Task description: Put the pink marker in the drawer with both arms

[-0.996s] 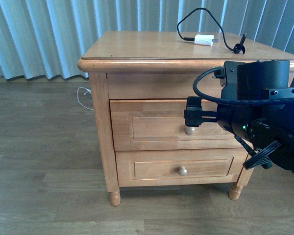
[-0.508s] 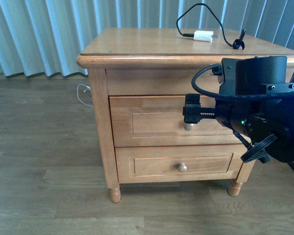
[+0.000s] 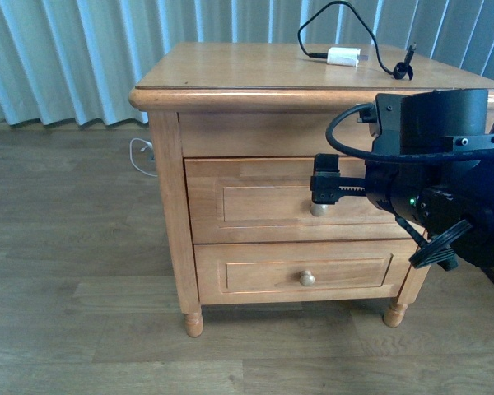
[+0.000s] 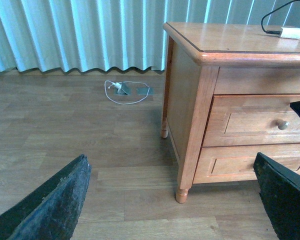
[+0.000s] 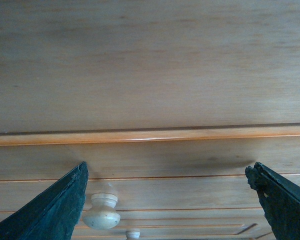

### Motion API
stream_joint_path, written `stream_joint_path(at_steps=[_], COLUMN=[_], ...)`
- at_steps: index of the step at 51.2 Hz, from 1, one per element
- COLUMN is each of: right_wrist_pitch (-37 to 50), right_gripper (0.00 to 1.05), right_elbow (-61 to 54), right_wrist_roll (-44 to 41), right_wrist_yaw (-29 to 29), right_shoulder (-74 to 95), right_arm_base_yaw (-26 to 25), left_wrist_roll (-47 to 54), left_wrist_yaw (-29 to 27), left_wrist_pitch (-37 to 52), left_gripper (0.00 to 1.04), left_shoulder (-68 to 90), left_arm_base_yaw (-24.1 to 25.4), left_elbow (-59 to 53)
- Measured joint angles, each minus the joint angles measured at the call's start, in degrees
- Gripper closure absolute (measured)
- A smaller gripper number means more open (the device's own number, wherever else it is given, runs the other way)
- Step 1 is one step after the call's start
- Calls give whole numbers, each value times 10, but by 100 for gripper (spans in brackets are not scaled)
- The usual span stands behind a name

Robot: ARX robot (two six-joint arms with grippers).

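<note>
Right arm (image 3: 432,193) stretched level, its fingers (image 5: 50,212) spread wide; left fingers (image 4: 55,202) likewise apart.

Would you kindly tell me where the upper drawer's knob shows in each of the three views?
Front: knob at centre, just under the right gripper.
Left wrist: knob at the right edge, mid-height.
Right wrist: knob low down, beside one finger.
Shared landmark: the upper drawer.
</note>
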Motion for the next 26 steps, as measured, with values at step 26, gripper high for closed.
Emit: stream_joint_path(at_steps=[26], right_wrist_pitch=[-89], right_gripper=[8], right_elbow=[-269], right_wrist_roll=[9], right_wrist_yaw=[-43], right_shoulder=[-314], right_arm_base_yaw=[-9], left_wrist_roll=[0], left_wrist_yaw=[0], left_wrist_pitch=[0], left_gripper=[6], left_shoulder=[0], left_arm_base_yaw=[0], left_elbow=[0])
